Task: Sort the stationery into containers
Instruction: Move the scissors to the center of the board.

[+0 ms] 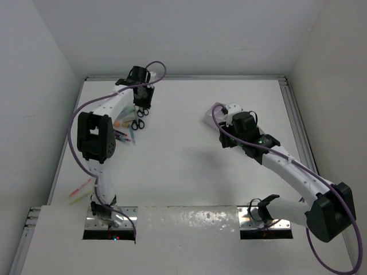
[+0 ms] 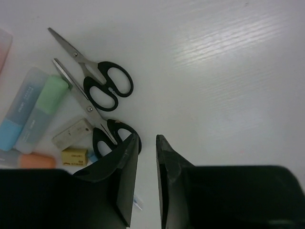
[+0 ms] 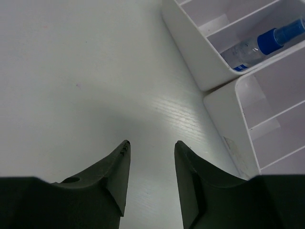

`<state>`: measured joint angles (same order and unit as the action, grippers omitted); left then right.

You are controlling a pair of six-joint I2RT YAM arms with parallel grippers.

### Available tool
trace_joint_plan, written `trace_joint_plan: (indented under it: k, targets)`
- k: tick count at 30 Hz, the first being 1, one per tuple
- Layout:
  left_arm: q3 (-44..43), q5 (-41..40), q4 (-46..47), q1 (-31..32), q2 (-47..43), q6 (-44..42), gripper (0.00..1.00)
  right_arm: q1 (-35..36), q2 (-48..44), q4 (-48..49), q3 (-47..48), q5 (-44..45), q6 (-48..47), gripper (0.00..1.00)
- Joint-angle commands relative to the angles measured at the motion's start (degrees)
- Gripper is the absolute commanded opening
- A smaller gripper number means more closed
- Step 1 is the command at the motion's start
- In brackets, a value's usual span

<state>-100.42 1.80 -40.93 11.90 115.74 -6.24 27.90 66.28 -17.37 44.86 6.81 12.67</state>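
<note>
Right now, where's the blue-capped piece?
Right wrist view, upper right: the blue-capped piece lies in a compartment of the white organiser, ahead and to the right of the right gripper.

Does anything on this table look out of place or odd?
Yes: some pastel pieces, perhaps markers, lie alone at the left edge of the table, far from the stationery pile and the organiser.

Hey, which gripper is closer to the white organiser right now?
Right. The right gripper is close beside the outer wall of the white organiser. The left gripper is far off on the other side, right beside the black-handled scissors.
</note>
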Motion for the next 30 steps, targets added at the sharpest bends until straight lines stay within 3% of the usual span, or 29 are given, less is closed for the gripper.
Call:
trace_joint_plan:
  k: [1,5,6,9,30]
  targets:
    - [-3.5,-4.4,4.4,-0.7,2.5,-1.1,0.21,1.2,0.6,3.6,2.8,-0.3,1.0,0.42]
    - [-7.0,-6.2,6.0,-1.2,7.9,-0.7,0.16,2.0,1.4,3.5,2.6,0.4,2.8,0.42]
    - [-8.1,-6.5,6.4,-1.5,8.6,-0.5,0.1,2.2,1.4,3.2,2.7,0.7,3.1,0.43]
    - [-8.7,-7.3,7.0,-2.7,10.0,0.3,0.03,3.0,1.8,2.8,2.9,1.7,3.2,0.43]
    - [-7.7,-9.4,7.7,-5.1,16.5,-0.5,0.06,4.4,5.0,-0.1,5.8,4.9,0.3,0.47]
